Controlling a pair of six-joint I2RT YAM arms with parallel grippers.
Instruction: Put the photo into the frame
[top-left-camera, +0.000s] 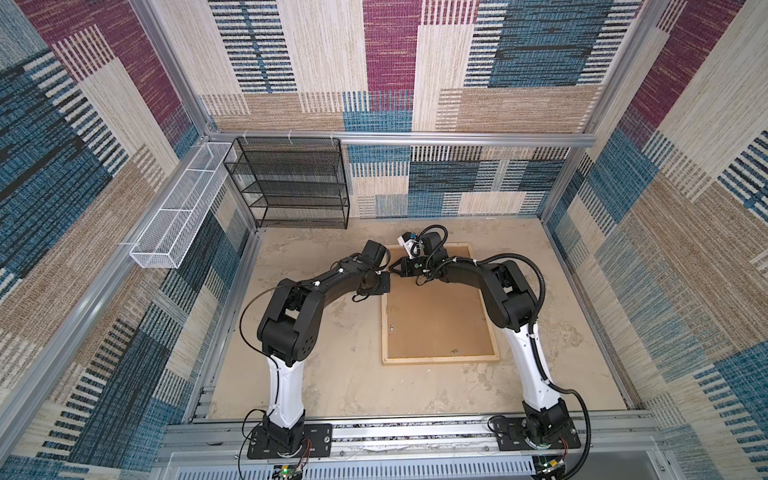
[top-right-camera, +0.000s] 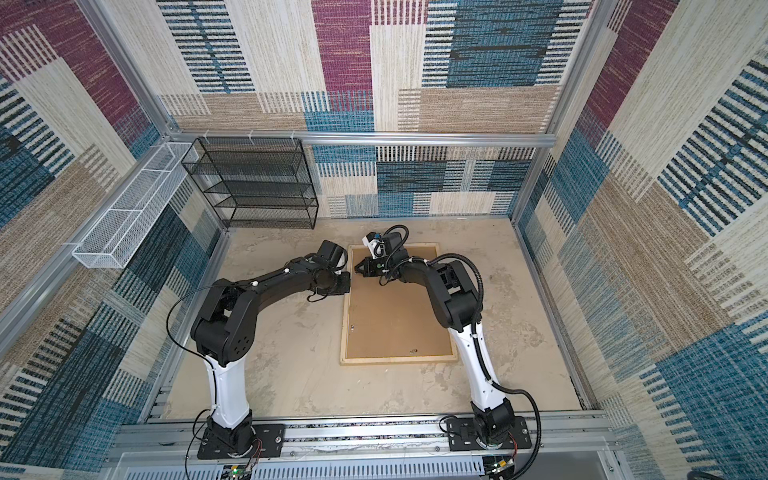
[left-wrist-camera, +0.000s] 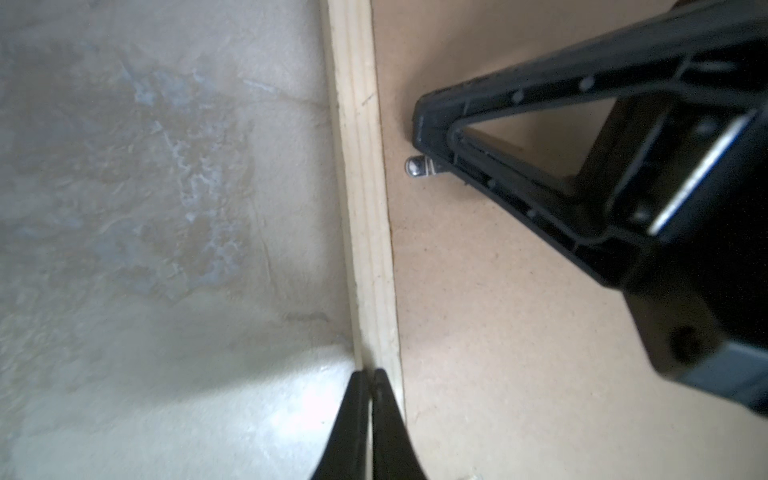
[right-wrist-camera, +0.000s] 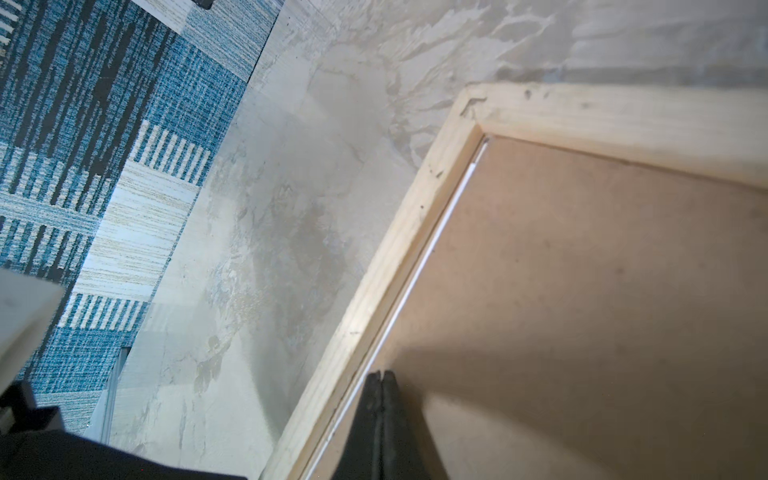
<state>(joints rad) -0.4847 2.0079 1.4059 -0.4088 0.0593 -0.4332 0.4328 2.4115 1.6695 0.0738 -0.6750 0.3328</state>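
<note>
Frame (top-left-camera: 440, 360) holding brown backing board (top-left-camera: 436, 316) lies beneath closed left claw (left-wrist-camera: 369, 376) and closed right claw (right-wrist-camera: 383, 376), on mottled tabletop (top-left-camera: 332, 374) amid patterned walls (top-left-camera: 390, 62)

We see a mottled beige floor (top-left-camera: 332, 332) boxed in by walls (top-left-camera: 390, 62) of woven patchwork in blue, maroon and tan with aluminium rails (top-left-camera: 457, 139). At eleven o'clock stands a black mesh shelf (top-left-camera: 291, 183); at ten o'clock hangs a white wire basket (top-left-camera: 178, 214)
</note>
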